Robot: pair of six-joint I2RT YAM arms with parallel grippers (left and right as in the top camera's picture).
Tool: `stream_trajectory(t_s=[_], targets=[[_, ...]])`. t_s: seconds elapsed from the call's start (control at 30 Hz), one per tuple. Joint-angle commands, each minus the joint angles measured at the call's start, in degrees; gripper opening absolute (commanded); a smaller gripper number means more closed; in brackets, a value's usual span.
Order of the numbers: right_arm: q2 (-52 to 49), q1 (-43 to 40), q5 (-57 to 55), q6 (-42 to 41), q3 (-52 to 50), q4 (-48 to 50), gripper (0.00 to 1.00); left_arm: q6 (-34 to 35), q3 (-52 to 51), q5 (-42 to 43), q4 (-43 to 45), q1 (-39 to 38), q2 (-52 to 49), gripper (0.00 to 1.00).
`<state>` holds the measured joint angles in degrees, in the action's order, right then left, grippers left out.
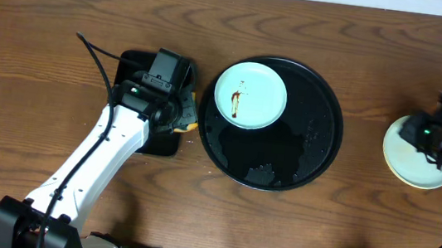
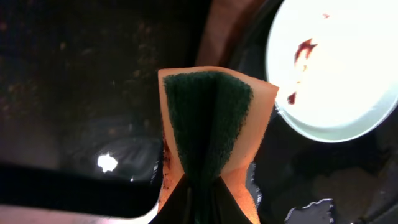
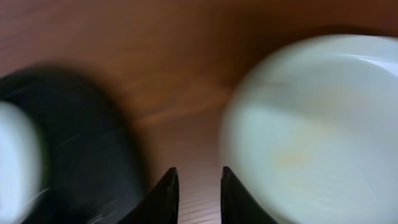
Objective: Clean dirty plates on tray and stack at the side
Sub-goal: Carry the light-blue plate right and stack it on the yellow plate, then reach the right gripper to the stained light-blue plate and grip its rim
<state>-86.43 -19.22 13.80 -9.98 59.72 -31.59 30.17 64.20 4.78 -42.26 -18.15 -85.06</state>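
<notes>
Brown sauce [image 1: 236, 101] is noted on 1 plate [image 1: 259, 87] on the tray [image 1: 319, 143]. Left of the tray, a sponge [image 2: 208, 118] is clamped by the left gripper [image 2: 200, 199]; right of it, the right gripper [image 3: 199, 186] is parted, empty. Unheld, the plate could be skidded by wiping.

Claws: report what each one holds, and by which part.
Left claw pinches the sponge by its near edge, folded, green scouring side toward the camera. Right claw holds nothing, jaws slightly apart.
</notes>
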Motion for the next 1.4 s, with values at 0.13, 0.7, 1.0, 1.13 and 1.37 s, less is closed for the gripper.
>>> stream_trajectory(t_s=[0.13,0.7,1.0,1.13,1.37], targets=[[1.01,16.94,8.13,7.30,5.92,-7.56,0.29,-2.10,-0.11,-3.96,-2.78,3.08,1.38,0.08],[-0.96,37.90,-1.14,3.87,16.46,-3.67,0.95,-2.34,-0.11,-3.91,-5.07,6.88,2.23,0.08],[-7.87,39.15,-8.63,-0.98,16.48,0.79,0.84,-2.32,-0.11,-3.91,-5.05,6.88,2.23,0.08],[-14.75,39.26,-8.63,-2.38,16.46,1.62,0.86,-2.32,-0.11,-3.91,-5.05,6.88,2.23,0.08],[-25.20,39.23,-8.41,-6.40,16.46,3.61,0.75,-2.32,-0.11,-3.91,-5.05,6.88,2.23,0.08]])
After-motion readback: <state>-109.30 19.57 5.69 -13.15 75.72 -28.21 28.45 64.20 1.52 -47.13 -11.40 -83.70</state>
